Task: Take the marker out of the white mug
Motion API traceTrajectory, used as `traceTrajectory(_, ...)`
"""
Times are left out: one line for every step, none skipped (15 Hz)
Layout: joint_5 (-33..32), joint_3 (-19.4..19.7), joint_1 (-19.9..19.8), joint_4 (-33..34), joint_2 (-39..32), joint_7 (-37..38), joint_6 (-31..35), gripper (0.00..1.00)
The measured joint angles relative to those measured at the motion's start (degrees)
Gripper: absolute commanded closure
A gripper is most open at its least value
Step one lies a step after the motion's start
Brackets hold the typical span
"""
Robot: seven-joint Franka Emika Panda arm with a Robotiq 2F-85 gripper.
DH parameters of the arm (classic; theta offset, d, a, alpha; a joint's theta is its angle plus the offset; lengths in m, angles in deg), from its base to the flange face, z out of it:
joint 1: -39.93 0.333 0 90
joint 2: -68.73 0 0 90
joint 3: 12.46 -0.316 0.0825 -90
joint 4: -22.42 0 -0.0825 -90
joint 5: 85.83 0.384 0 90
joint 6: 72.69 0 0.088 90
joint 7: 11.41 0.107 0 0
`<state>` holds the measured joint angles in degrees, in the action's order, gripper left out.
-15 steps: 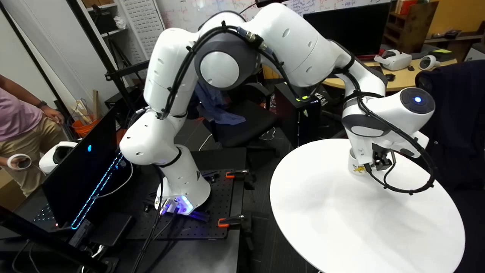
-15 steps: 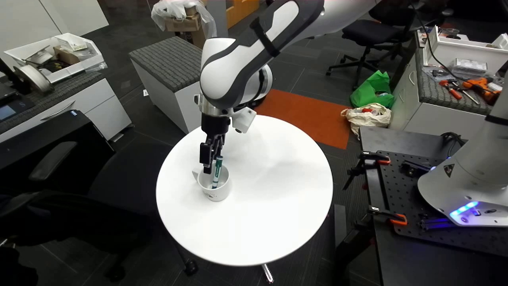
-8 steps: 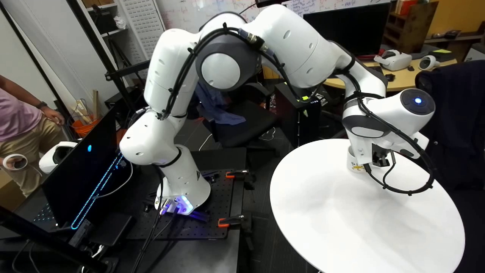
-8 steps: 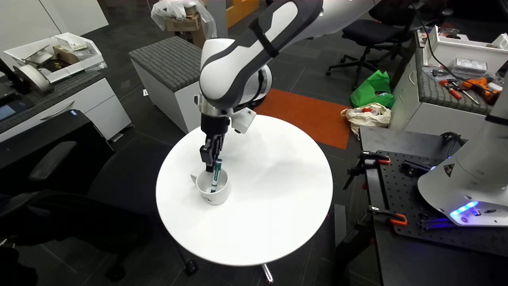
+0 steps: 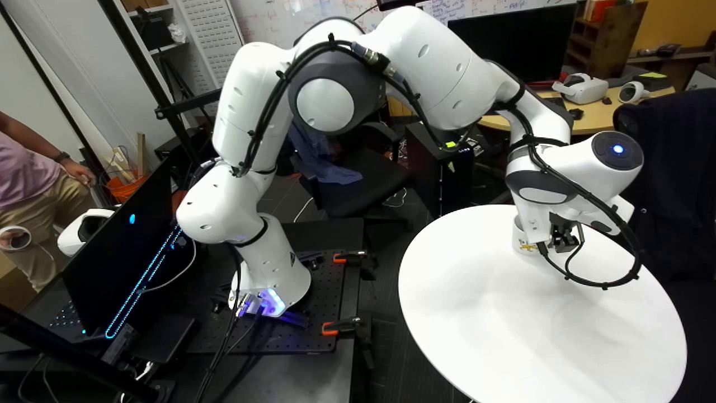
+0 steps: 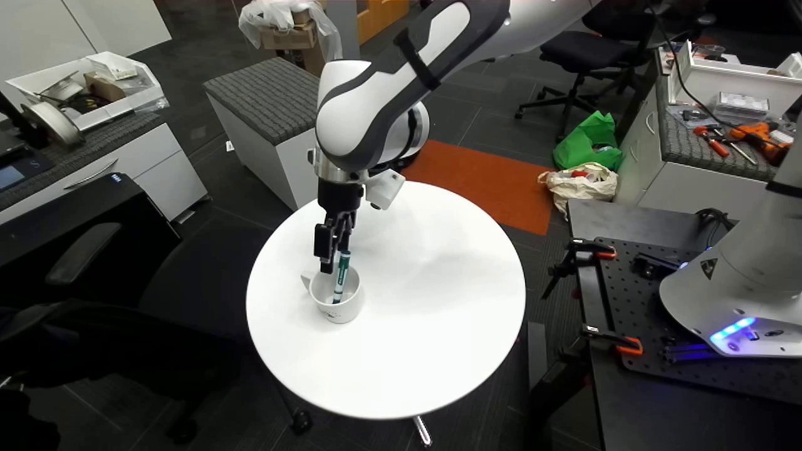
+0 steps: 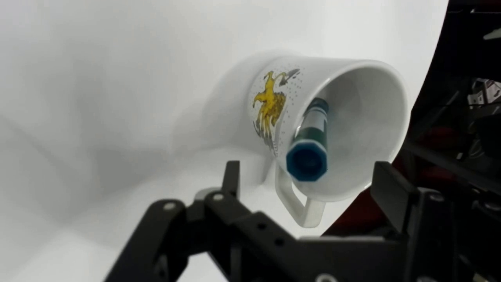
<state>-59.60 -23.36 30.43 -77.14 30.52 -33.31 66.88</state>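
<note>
The white mug [image 6: 341,312] stands upright on the round white table, and also shows in an exterior view [image 5: 523,242] and the wrist view [image 7: 303,74]. The green marker [image 6: 341,275] leans inside it, its upper end above the rim. In the wrist view the marker [image 7: 313,129] points its blue end at the camera. In an exterior view [image 5: 564,239] my gripper hides the marker. My gripper [image 7: 308,172] is open, one finger on each side of the marker's end, with gaps on both sides. In an exterior view the gripper [image 6: 334,257] is just above the mug.
The mug's handle [image 7: 309,215] lies between the fingers in the wrist view. The round table [image 6: 401,363] has its edge a short way beyond the mug. A dark chair [image 6: 194,269] stands beside the table. A black cable [image 5: 621,277] loops below the wrist.
The mug with the marker has shifted slightly towards the viewer in an exterior view. The fingers stand about as wide apart now as half a second ago. The arm has barely moved.
</note>
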Motion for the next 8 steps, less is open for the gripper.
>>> traceTrajectory(0.0, 0.0, 0.0, 0.0, 0.0, 0.0, 0.0, 0.17)
traceTrajectory(0.0, 0.0, -0.1, -0.1, 0.0, 0.1, 0.0, 0.16)
traceTrajectory(0.1, 0.0, -0.1, -0.1, 0.0, 0.2, 0.0, 0.18)
traceTrajectory(0.1, 0.0, -0.1, -0.2, 0.1, 0.5, 0.0, 0.17)
traceTrajectory(0.1, -0.1, -0.1, -0.2, 0.1, 0.9, 0.0, 0.19)
traceTrajectory(0.2, -0.1, -0.1, -0.3, 0.2, 1.1, 0.0, 0.17)
traceTrajectory(0.3, -0.1, -0.1, -0.5, 0.3, 1.2, 0.0, 0.17)
traceTrajectory(0.3, -0.2, -0.1, -0.6, 0.4, 1.3, 0.0, 0.21)
